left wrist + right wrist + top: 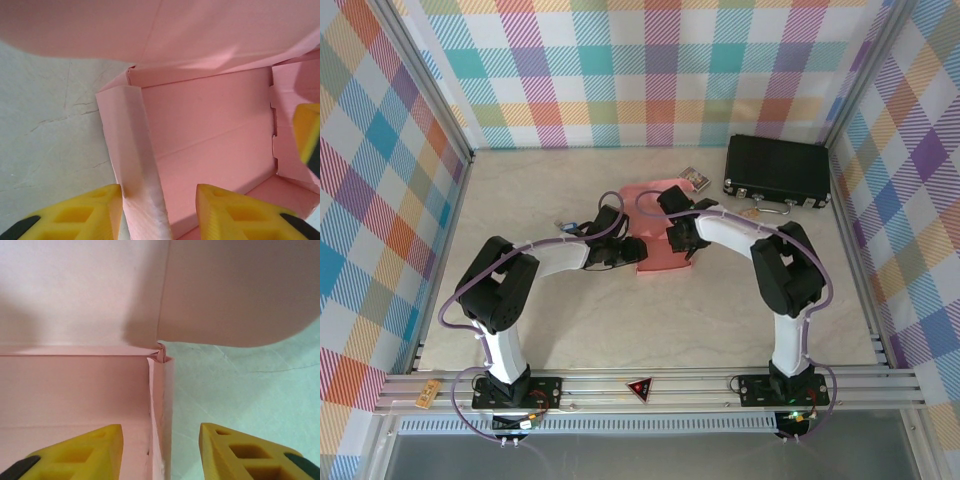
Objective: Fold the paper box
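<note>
The right gripper (160,435) stands half open astride one side wall of the paper box (665,262), clear of it on both sides. The left gripper (159,195) straddles the opposite folded wall, seemingly loose. The box sits in the middle of the table (620,330).

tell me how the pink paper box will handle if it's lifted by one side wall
Probably light and floppy: the paper box is thin creased card. Its side wall looks loosely folded, so it may spring open.
</note>
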Controlling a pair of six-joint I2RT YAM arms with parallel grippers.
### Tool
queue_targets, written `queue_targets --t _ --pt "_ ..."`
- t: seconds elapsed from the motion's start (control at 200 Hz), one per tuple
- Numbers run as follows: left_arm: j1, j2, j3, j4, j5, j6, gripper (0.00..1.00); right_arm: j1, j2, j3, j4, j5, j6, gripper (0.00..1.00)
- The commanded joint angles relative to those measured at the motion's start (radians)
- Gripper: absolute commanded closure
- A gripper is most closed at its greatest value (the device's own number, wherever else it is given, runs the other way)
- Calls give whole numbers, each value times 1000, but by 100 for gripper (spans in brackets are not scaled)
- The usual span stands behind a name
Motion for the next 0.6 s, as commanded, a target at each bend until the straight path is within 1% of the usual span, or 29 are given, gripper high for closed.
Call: queue_targets --t 0.0,0.095,0.335,0.595 --pt "-7 -9 15 -29 10 2 58 3 -45 -5 -46 -17 23 56" --pt "-8 -12 11 -26 10 1 57 1 -75 -31 -51 -36 35 57" --pt "-10 -14 11 -29 9 5 57 3 -120 -101 -63 -92 44 68" --pt "-10 -9 10 -26 10 5 58 3 -110 -133 -56 -105 44 74"
